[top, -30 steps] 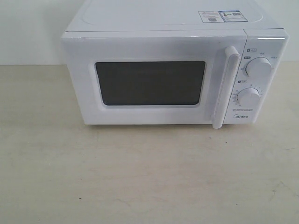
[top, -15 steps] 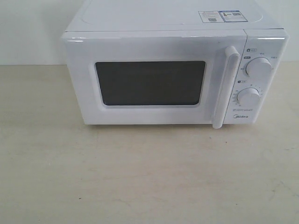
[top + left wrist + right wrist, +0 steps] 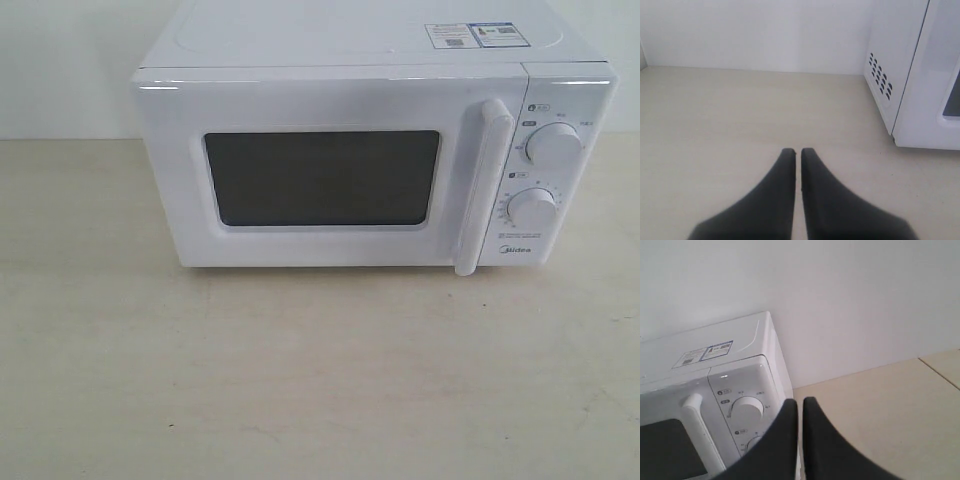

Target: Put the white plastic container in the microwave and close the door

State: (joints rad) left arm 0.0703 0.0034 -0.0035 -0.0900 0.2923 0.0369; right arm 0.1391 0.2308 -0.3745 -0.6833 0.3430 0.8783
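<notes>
The white microwave [image 3: 370,150] stands at the back of the beige table, its door [image 3: 320,175] shut, with a dark window and a long vertical handle [image 3: 482,185]. The white plastic container is out of view in every frame. No gripper shows in the exterior view. In the left wrist view my left gripper [image 3: 797,151] is shut and empty over bare tabletop, with the microwave's vented side [image 3: 890,70] off to one side. My right gripper [image 3: 800,401] is shut and empty too, hovering beside the microwave's dial panel [image 3: 742,407].
The beige tabletop [image 3: 320,380] stretches in front of the microwave. A white wall [image 3: 850,300] rises behind it. Stickers [image 3: 472,35] lie on the microwave's top. Two round dials [image 3: 553,145] sit right of the handle.
</notes>
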